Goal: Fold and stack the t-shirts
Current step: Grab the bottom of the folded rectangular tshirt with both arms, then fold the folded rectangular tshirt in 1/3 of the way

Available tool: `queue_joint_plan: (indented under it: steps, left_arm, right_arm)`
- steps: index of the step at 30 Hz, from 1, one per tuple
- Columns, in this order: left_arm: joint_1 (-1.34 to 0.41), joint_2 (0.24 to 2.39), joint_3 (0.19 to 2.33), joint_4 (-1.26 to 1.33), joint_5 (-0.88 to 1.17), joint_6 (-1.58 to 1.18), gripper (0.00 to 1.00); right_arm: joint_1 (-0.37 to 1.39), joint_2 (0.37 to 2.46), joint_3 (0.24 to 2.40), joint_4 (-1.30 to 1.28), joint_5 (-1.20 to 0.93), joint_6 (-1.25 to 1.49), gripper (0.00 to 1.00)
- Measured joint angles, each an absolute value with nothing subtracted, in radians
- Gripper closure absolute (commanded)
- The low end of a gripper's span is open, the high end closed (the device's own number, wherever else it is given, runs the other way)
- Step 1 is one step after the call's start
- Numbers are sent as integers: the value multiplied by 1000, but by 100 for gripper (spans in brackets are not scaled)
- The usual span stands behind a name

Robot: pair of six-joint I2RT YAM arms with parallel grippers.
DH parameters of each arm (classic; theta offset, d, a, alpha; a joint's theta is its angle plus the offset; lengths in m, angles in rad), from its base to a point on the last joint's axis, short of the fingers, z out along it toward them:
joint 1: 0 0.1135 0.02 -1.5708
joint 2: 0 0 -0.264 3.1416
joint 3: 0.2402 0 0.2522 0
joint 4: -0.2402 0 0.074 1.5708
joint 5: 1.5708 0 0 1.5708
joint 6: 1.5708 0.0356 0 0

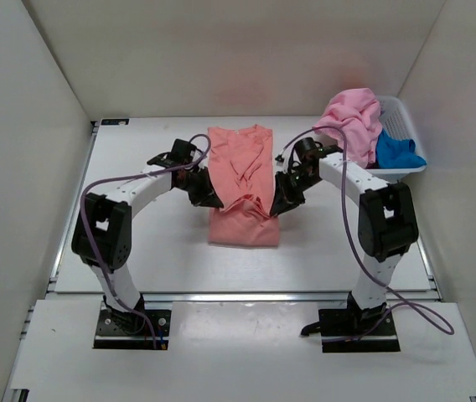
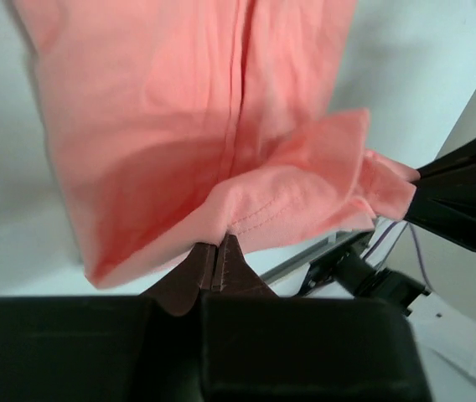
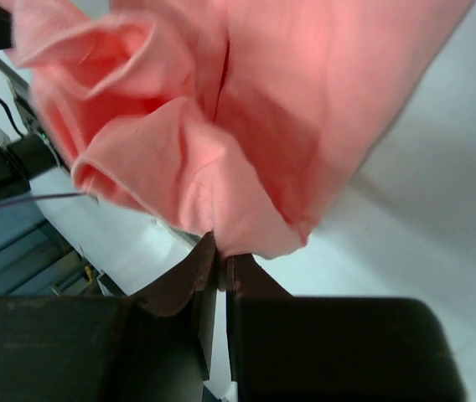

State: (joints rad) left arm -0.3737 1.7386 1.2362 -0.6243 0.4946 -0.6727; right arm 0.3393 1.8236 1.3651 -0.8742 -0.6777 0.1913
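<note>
Top external view shows the salmon t-shirt (image 1: 240,159) lying on the desk (image 1: 137,251) between the two tools, its lifted edge strung from one to the other. Left tool (image 1: 208,196) and right tool (image 1: 277,204) are each pressed together, pinching a corner of that raised fold. To fold well, I judge both should travel level and in step, hold the edge taut, and let go only once the cloth lies flat and square.

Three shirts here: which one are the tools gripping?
The salmon shirt spread mid-table: the left tool and right tool each pinch a fold of it. The pink shirt and blue shirt sit heaped in the white basket, far right.
</note>
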Motion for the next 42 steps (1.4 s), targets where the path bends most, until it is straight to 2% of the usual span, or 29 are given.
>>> queue_joint_plan:
  steps: [12,20,21,22,23,24,28,31,33,38,42]
  left_arm:
    - [-272,1943,1414,-655,496,-670,99]
    - [-250,2065,1533,-659,499,-674,98]
    - [-249,2076,1547,-659,500,-674,96]
    - [-247,2088,1561,-659,500,-674,89]
    - [-244,2100,1574,-658,501,-675,84]
    - [-241,2109,1583,-656,504,-678,84]
    - [-215,2125,1588,-632,535,-706,72]
    - [-187,2127,1589,-556,574,-751,69]
    - [-171,2132,1607,-508,596,-783,56]
    - [-146,2131,1625,-368,638,-854,56]
    - [-150,2063,1483,-303,648,-870,55]
  right_arm:
    - [272,2106,1720,-997,-683,138,100]
    - [248,2218,1871,-1040,-690,135,99]
    - [243,2235,1900,-1051,-690,135,95]
    - [239,2253,1930,-1055,-693,138,92]
    - [233,2271,1961,-1058,-697,139,82]
    - [227,2288,1989,-1060,-700,145,72]
    - [212,2346,2103,-1062,-716,159,53]
    - [202,2359,2165,-1061,-704,168,49]
    - [200,2358,2201,-1052,-690,177,49]
    - [203,2323,2165,-1018,-643,184,46]
    - [219,2222,1989,-997,-589,187,42]
